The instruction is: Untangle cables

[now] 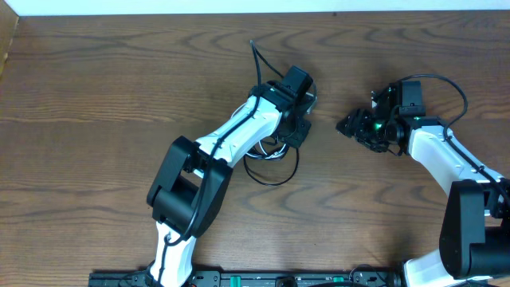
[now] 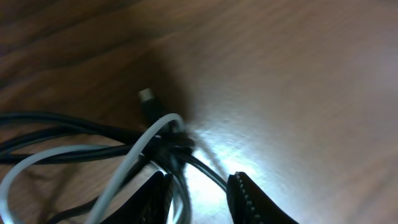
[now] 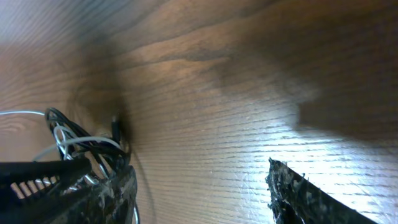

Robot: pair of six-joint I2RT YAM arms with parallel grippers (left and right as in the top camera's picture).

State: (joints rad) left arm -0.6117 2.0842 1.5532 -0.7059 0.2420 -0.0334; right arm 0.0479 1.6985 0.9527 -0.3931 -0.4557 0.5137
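Observation:
The cables [image 1: 280, 177] lie in a tangle at the table's middle, under my left arm: a black loop toward the front. In the left wrist view black cords [image 2: 74, 134] and a white cord [image 2: 134, 158] cross, with a small plug end [image 2: 146, 97] beyond them. My left gripper [image 2: 200, 198] [image 1: 303, 108] is open, and cord strands pass between its fingers. My right gripper [image 3: 205, 193] [image 1: 351, 126] is open and empty, just right of the tangle [image 3: 81, 142].
The table [image 1: 119, 80] is brown wood. Its back edge [image 1: 239, 14] meets a white wall. My arm bases stand at the front edge [image 1: 263, 279]. A thicker black robot wire [image 1: 446, 84] arcs over the right wrist.

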